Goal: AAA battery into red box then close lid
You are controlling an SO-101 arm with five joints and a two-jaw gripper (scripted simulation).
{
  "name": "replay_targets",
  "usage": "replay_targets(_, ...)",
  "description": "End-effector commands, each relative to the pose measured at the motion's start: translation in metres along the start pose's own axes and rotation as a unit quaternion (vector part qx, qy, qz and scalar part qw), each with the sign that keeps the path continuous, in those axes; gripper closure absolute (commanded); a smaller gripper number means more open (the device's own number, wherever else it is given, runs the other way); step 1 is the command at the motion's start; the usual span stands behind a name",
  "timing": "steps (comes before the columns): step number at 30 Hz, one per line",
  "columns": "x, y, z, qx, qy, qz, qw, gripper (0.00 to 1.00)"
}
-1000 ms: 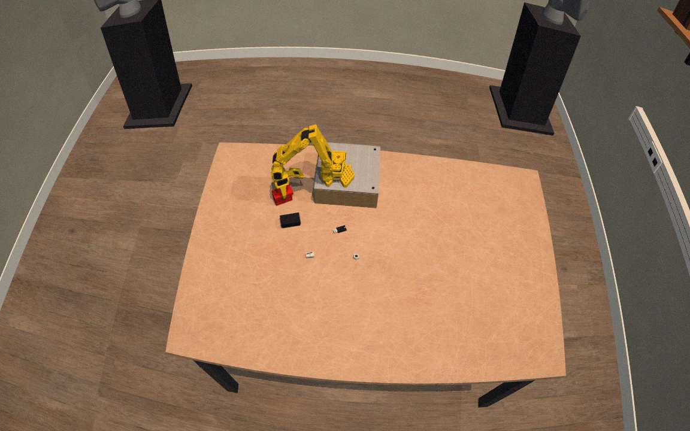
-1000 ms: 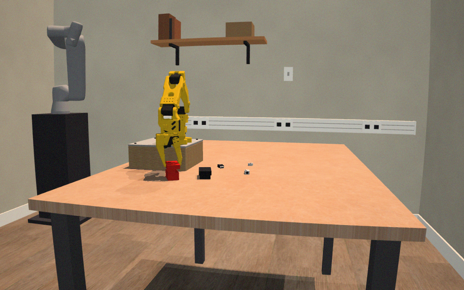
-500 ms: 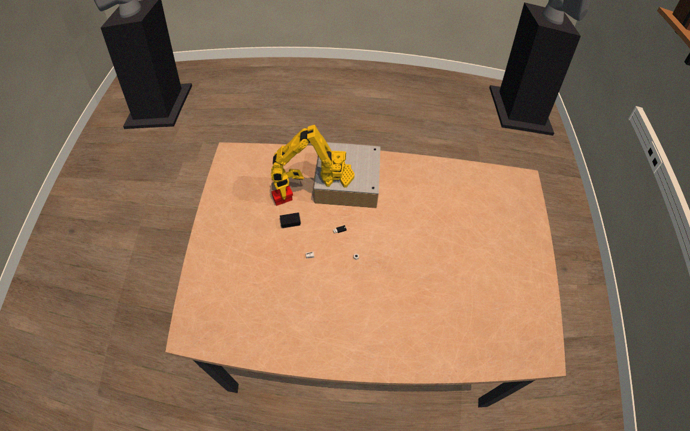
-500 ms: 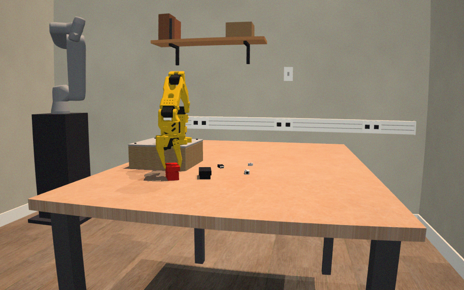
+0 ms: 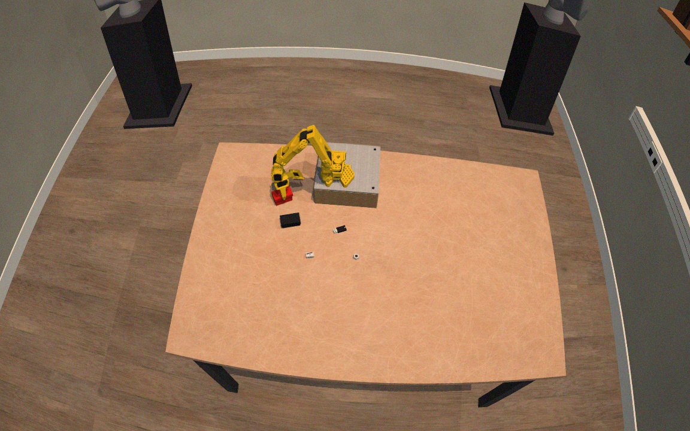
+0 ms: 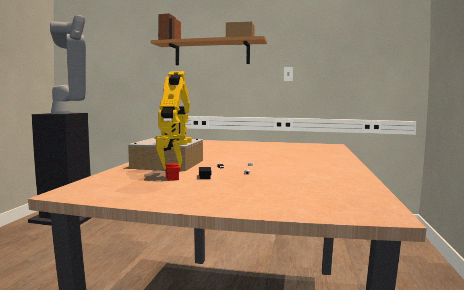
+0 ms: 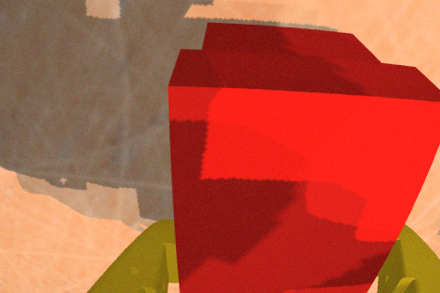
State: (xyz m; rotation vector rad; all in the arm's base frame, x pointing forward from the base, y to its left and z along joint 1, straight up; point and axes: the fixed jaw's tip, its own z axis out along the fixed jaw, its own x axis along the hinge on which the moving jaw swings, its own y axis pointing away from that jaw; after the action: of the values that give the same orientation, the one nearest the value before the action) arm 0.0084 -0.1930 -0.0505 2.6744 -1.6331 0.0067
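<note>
The red box (image 5: 282,200) stands on the table just left of the arm's grey base block (image 5: 347,175); it also shows in the exterior view (image 6: 172,175). My gripper (image 6: 171,166) points straight down over it and is shut on the red lid (image 7: 288,183). The lid (image 6: 172,166) sits at the top of the box, and in the wrist view the box's stepped red edge (image 7: 288,51) shows beyond it. My yellow fingers flank the lid on both sides. I see no AAA battery in any view.
A black box (image 5: 289,219) lies a little in front of the red box. Further right lie a small black and silver piece (image 5: 339,229), a small white piece (image 5: 309,255) and a small nut (image 5: 355,256).
</note>
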Motion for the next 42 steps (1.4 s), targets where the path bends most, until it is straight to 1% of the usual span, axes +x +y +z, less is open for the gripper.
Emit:
replay_targets(1, -0.005, -0.0005, 0.0042, 0.005, -0.01, 0.0, 1.0, 0.79)
replay_targets(42, -0.005, -0.0005, 0.0079, 0.005, -0.01, 0.0, 1.0, 0.79)
